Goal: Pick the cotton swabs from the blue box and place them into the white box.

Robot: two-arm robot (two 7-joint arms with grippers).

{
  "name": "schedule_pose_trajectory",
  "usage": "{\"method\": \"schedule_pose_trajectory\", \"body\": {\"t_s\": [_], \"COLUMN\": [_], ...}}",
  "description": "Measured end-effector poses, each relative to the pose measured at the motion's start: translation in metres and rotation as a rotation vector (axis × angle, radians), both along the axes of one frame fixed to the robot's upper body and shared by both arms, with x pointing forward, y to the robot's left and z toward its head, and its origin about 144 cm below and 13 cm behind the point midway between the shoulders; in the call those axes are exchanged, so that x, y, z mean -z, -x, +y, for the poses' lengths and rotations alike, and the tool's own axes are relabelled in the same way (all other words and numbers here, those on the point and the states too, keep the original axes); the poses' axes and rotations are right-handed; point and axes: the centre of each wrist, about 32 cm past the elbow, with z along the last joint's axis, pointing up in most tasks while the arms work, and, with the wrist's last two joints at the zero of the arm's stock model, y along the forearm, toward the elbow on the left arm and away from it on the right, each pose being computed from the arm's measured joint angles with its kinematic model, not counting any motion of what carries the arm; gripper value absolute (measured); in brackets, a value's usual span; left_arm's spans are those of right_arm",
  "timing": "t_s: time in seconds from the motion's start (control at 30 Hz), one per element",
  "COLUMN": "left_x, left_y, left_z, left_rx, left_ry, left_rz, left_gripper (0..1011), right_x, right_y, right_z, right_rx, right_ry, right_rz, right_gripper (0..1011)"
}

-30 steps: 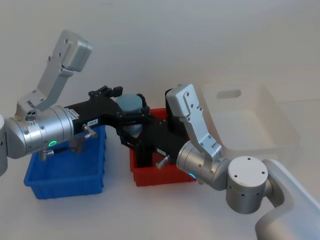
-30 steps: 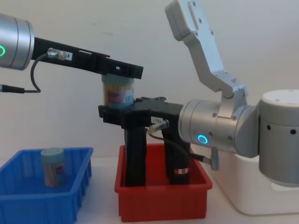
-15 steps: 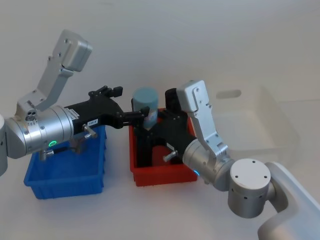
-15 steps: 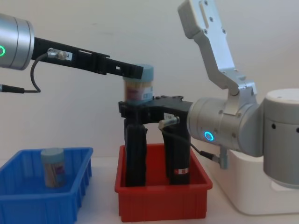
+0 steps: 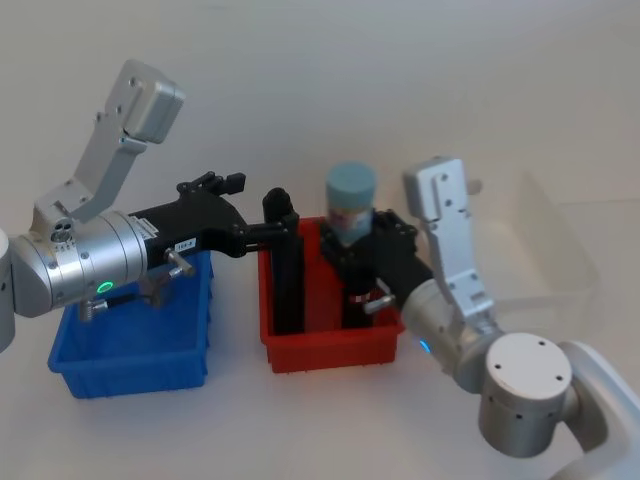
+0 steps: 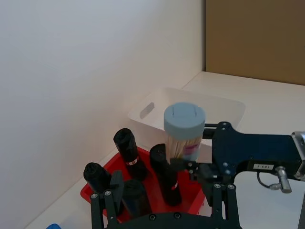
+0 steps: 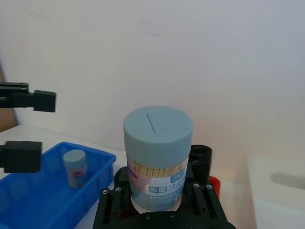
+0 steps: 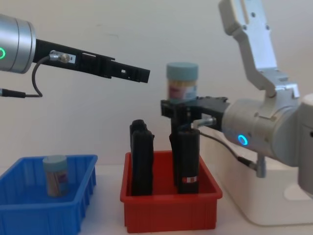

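Two jars of cotton swabs were in sight. The held jar (image 8: 182, 81) stood upright in the right gripper (image 8: 183, 104), whose black fingers pinched it low on its body, leaving the pale blue lid and the beige swab tips clear above them. It hung in the air over the red bin (image 8: 168, 213), above the black cylinders (image 8: 142, 161) standing in that bin, and short of the white box (image 5: 565, 250), which lay further to the robot's right. The left gripper (image 8: 141, 74) reached out level from the left at about the height of the held jar, its tip above the left edge of the red bin. Its fingers (image 7: 38, 100) were spread wide with nothing between them, and it stood apart from the held jar. The second jar (image 8: 55, 175) stood upright on the floor of the blue box (image 8: 44, 215). The blue box, the red bin and the white box sat in a row on the pale table (image 5: 300, 430), the red bin between the other two.
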Motion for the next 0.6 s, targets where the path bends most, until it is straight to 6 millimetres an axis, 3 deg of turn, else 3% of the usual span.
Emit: {"method": "schedule_pose_trajectory", "body": {"t_s": [0.2,0.6], "left_x": [0.0,0.0], "left_y": [0.0,0.0], "left_z": [0.0,0.0], "left_rx": [0.0,0.0], "left_ry": [0.0,0.0], "left_rz": [0.0,0.0], "left_gripper": [1004,1004], "right_x": [0.0,0.005], "right_y": [0.013,0.035], "right_z": [-0.016,-0.068], "right_rx": [0.097,0.281], "right_ry": [-0.022,-0.067], "right_rz": [-0.014,-0.04], "right_gripper": [626,626]}}
